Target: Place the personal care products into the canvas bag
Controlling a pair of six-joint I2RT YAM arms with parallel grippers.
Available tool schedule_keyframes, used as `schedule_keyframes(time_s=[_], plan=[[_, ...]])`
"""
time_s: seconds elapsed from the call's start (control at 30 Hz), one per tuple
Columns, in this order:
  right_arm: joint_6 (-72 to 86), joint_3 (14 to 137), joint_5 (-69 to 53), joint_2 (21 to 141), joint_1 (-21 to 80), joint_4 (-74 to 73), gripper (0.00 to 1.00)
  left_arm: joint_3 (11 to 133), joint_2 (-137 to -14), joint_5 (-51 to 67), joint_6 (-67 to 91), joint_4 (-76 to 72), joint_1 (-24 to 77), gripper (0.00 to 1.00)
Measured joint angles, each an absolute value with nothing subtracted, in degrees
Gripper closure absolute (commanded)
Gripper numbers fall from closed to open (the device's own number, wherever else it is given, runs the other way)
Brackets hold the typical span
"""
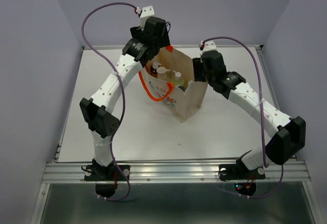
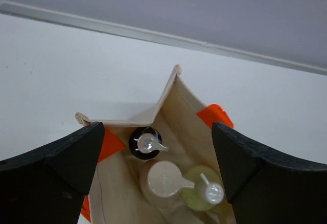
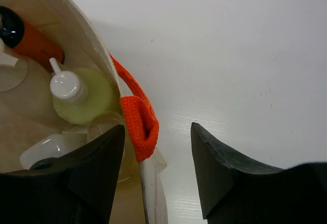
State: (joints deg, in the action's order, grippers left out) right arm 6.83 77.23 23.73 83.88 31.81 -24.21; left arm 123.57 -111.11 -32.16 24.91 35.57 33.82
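The beige canvas bag (image 1: pixel 187 103) with orange handles (image 1: pixel 155 94) stands upright at mid-table. My left gripper (image 1: pixel 153 41) hovers open over its far left corner. In the left wrist view its open, empty gripper (image 2: pixel 158 155) looks down on a dark bottle (image 2: pixel 145 143), a tan bottle (image 2: pixel 163 180) and a pale green bottle (image 2: pixel 203 192) inside the bag. My right gripper (image 1: pixel 197 75) is open, its jaws straddling the bag's right rim and an orange handle (image 3: pixel 140 124). Inside are the orange bottle (image 3: pixel 31 41), the pale green bottle (image 3: pixel 84 98) and a whitish bottle (image 3: pixel 48 147).
The white table (image 1: pixel 102 127) ends in a metal rail (image 1: pixel 173 172) at the near edge, where both arm bases sit. Grey-violet walls close the back and sides. A raised strip (image 2: pixel 153 36) runs along the table's far edge.
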Motion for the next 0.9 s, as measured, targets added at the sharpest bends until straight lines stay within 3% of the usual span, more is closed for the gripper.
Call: schedule_keyframes(time_s=[0.1, 0.13, 0.5, 0.9], plan=[[6.9, 78.3, 22.7, 83.9, 31.8, -25.2, 0.13, 125.7, -107.9, -28.8, 22.5, 35.5, 34.3, 0.01], [6.8, 78.8, 22.1, 83.9, 31.8, -25.6, 0.01, 127.0, -106.7, -27.4, 21.3, 35.5, 34.9, 0.01], [8.0, 85.4, 18.3, 83.3, 31.8, -26.5, 0.0, 128.8, -98.0, -20.3, 18.9, 36.6, 36.9, 0.01], [12.5, 85.2, 24.8, 75.6, 31.8, -26.6, 0.0, 116.4, -88.4, -18.5, 19.1, 37.2, 36.9, 0.01]])
